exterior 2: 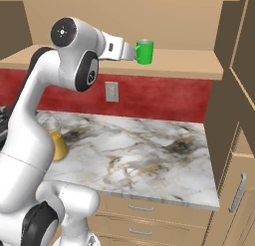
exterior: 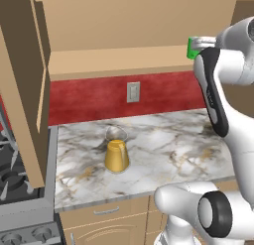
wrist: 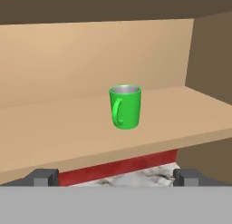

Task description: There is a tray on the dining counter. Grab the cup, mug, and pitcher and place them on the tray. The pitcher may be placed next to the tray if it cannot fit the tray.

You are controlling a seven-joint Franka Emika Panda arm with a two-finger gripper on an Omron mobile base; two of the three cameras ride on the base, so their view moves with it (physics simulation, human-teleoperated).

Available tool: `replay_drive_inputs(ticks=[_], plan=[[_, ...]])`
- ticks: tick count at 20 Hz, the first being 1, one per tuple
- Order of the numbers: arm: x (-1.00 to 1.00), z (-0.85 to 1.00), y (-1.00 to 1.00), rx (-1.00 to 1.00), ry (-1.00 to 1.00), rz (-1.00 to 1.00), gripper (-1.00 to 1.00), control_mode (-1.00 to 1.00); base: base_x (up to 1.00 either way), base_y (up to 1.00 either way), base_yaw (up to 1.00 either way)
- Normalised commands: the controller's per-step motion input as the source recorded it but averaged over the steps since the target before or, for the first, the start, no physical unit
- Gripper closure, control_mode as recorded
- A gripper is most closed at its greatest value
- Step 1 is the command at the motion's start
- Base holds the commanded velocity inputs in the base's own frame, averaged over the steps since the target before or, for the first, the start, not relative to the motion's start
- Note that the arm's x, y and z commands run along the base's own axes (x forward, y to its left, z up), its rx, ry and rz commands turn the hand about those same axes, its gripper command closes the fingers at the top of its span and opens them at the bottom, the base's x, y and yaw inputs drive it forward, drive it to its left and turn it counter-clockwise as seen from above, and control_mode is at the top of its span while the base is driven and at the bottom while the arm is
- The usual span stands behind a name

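Note:
The green mug [wrist: 125, 106] stands upright on a tan wooden shelf [wrist: 54, 132], its handle turned toward me and slightly left. My gripper [wrist: 116, 177] is open, level with the shelf edge and a short way in front of the mug, with nothing between its fingertips [wrist: 45, 177]. From the right base view the hand [exterior 2: 127, 51] reaches up to the mug [exterior 2: 144, 52]. The arm partly covers the mug [exterior: 192, 48] in the left base view. The amber glass pitcher [exterior: 116, 152] stands on the marble top [exterior: 168, 150] below, half hidden behind my arm [exterior 2: 56, 140]. The tray, cup and dining counter are out of view.
A red backsplash [exterior: 99, 97] with a wall outlet [exterior: 133, 91] runs under the shelf. An open cabinet door [exterior: 25, 90] and a stove [exterior: 15, 179] stand at the left. A tall cabinet [exterior 2: 234, 115] closes off the right. Tan drawers [exterior 2: 149, 215] sit under the marble top.

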Motion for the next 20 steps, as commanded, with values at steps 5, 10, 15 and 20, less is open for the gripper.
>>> replay_drive_inputs(ticks=[5,10,15,20], plan=[[0.21,-0.01,0.0,0.0,0.0,0.0,-1.0,-1.0,0.0,0.0,0.0],[0.24,-0.01,0.0,0.0,0.0,0.0,-1.0,-1.0,0.0,0.0,0.0],[0.2,-0.01,0.0,0.0,0.0,-0.01,-1.0,-1.0,0.0,0.0,0.0],[0.13,-0.03,0.0,0.0,0.0,-0.02,-1.0,-1.0,0.0,0.0,0.0]])
